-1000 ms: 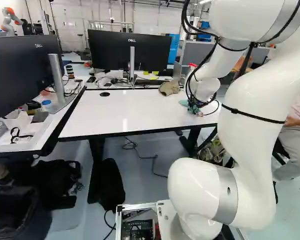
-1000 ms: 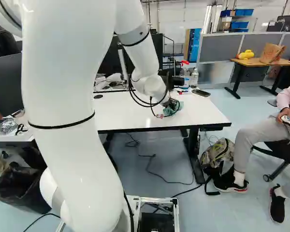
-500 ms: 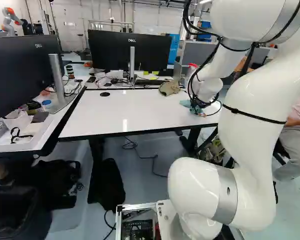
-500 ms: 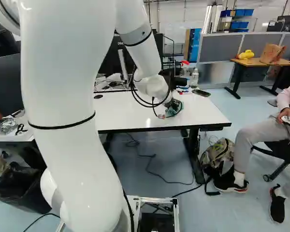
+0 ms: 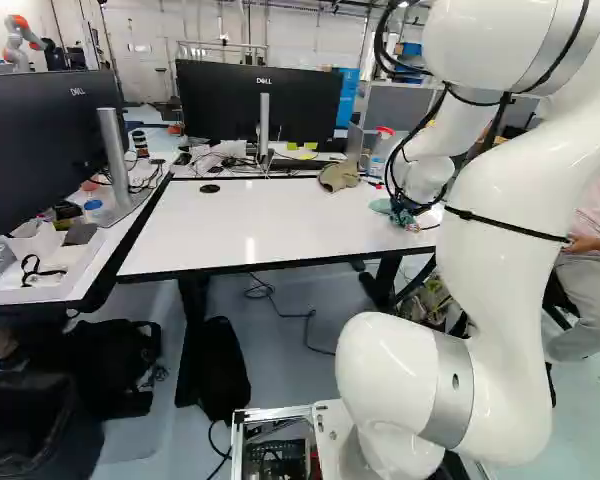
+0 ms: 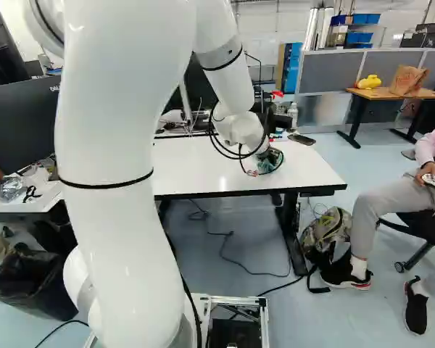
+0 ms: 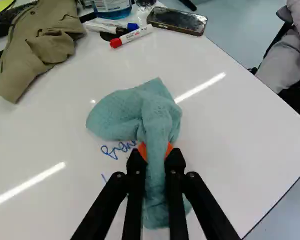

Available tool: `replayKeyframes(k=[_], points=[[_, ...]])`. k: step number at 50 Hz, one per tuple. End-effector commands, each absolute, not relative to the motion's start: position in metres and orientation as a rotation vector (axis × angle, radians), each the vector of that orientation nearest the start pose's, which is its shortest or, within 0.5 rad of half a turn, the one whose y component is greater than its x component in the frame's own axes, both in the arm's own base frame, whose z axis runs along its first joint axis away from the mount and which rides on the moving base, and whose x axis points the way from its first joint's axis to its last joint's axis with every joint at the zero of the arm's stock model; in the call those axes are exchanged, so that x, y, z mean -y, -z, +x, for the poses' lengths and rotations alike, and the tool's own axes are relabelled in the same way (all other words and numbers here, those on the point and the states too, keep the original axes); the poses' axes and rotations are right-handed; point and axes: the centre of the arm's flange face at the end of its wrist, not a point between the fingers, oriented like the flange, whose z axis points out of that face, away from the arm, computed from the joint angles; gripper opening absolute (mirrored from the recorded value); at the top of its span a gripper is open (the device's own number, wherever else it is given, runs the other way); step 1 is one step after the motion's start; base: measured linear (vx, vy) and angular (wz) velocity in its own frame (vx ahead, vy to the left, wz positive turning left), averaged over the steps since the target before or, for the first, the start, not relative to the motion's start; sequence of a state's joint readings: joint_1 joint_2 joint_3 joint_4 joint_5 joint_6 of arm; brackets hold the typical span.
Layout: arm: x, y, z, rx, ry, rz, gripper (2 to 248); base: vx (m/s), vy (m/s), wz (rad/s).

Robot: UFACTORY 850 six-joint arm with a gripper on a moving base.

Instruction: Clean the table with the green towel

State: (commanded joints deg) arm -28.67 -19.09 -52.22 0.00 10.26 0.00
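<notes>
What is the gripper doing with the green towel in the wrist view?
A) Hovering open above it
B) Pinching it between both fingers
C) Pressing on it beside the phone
B: the towel is bunched between the orange pads of the gripper, one on each side.

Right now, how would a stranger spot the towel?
Start from the big white table. Toward its right end in the right base view, the black tool pinches the towel beside blue writing. It's blue-green, unlike the khaki cloth by the table's back edge.
</notes>
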Motion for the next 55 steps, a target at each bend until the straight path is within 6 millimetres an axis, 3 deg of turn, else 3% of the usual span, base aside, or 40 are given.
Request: replayKeyframes(k=[19, 55], points=[[0.284, -0.39, 0.513, -0.775, 1.231, -2.998, 50, 0.0, 0.0, 0.0], [0.284, -0.384, 0.579, -0.692, 1.297, -2.98, 50, 0.0, 0.0, 0.0]])
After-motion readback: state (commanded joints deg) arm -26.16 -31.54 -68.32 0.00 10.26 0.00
